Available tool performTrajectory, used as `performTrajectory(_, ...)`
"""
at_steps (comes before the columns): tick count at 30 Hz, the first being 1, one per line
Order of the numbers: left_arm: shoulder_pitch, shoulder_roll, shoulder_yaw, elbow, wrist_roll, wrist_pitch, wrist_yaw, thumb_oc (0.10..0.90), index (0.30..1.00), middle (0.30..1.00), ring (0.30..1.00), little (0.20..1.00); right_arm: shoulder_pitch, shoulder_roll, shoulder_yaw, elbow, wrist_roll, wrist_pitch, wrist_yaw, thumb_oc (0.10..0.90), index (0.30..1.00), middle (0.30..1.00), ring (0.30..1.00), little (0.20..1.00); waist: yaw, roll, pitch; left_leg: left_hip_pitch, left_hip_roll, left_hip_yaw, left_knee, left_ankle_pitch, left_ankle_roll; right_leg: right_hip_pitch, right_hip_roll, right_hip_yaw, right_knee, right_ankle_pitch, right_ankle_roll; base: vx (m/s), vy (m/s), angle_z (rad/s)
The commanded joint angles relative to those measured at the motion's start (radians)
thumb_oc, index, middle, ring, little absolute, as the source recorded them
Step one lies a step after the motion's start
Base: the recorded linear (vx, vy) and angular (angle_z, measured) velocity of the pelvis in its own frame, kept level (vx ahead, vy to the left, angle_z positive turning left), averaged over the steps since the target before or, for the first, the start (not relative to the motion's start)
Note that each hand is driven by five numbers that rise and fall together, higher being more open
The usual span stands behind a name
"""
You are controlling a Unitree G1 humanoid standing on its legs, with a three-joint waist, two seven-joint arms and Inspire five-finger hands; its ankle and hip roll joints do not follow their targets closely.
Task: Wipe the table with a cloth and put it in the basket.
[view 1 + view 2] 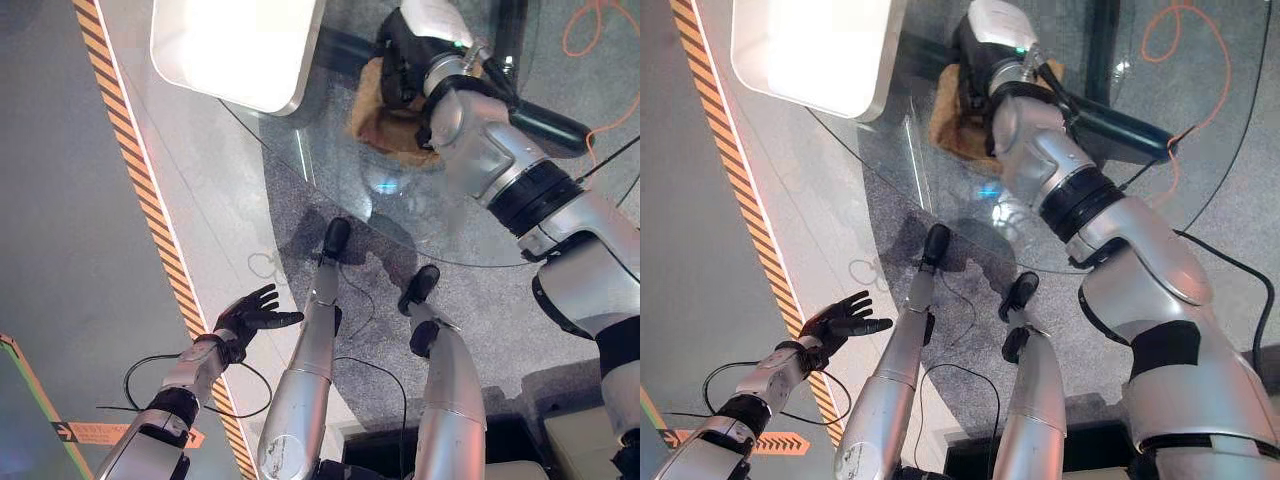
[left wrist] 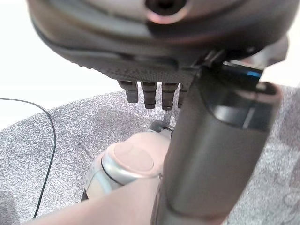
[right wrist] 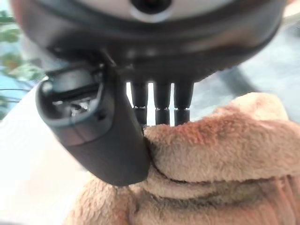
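Worktop (image 1: 250,160) — a round glass top, takes up the upper half of the eye views; grey speckled carpet shows through it and below it. On the worktop at approx 11 o'clock sits a white rounded tray-like thing (image 1: 235,45), glaring bright; can't tell what it is. A black-and-orange striped floor line (image 1: 150,190) runs from 11 o'clock down toward 7, w/ plain grey floor beyond it. An orange cable (image 1: 600,30) loops on the floor at 1 o'clock, under the glass.

Cloth (image 1: 395,125) — tan, fluffy, bunched in folds — lies on the worktop at approx 12 to 1 o'clock, just beside the white thing. The right robot hand (image 3: 112,136) is on the cloth: thumb pressed against a fold, fingers reaching straight out above the pile. Whether it's actually gripping the cloth, can't tell.

Left robot hand (image 1: 250,315) hangs at 8 o'clock, well apart from the worktop, just right of the striped line; fingers spread and relaxed, holding nothing.
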Motion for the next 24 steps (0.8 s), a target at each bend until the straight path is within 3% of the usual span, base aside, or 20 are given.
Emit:
performTrajectory(1,0.074,0.037,-0.017,0.01,-0.021,-0.015,-0.005,0.8,0.9,0.9,0.9,0.9,-0.066,0.039,-0.036,-0.114,-0.033,-0.105,-0.025,0.1,0.3,0.3,0.3,0.2,0.006,-0.038,-0.008,0.029,-0.135,0.065,0.098,-0.114,0.143,0.093,0.031,0.007,-0.284,0.201,0.067,0.01,0.011,0.05)
performTrajectory(7,0.08,0.044,-0.015,-0.001,-0.021,-0.014,-0.004,0.8,0.9,0.9,0.9,0.9,-0.053,0.043,-0.039,-0.134,-0.035,-0.12,-0.024,0.1,0.3,0.3,0.3,0.2,0.009,-0.039,-0.008,0.021,-0.138,0.059,0.105,-0.114,0.144,0.089,0.03,0.006,-0.281,0.204,0.071,0.01,-0.002,0.03)
performTrajectory(15,0.076,0.046,-0.016,0.007,-0.024,-0.014,-0.01,0.8,0.9,0.9,0.9,0.9,-0.048,0.045,-0.037,-0.123,-0.039,-0.083,-0.043,0.1,0.3,0.3,0.3,0.2,0.011,-0.036,-0.008,0.018,-0.139,0.059,0.106,-0.114,0.144,0.089,0.026,0.005,-0.28,0.202,0.074,0.0,0.0,0.0)
performTrajectory(24,0.079,0.057,-0.021,0.008,-0.027,-0.017,-0.009,0.8,0.9,0.9,0.9,0.9,-0.086,-0.006,-0.03,0.028,0.013,-0.021,-0.188,0.1,0.3,0.3,0.3,0.2,0.012,-0.041,-0.008,0.015,-0.135,0.057,0.111,-0.122,0.144,0.091,0.027,0.004,-0.279,0.206,0.077,0.0,-0.002,0.01)
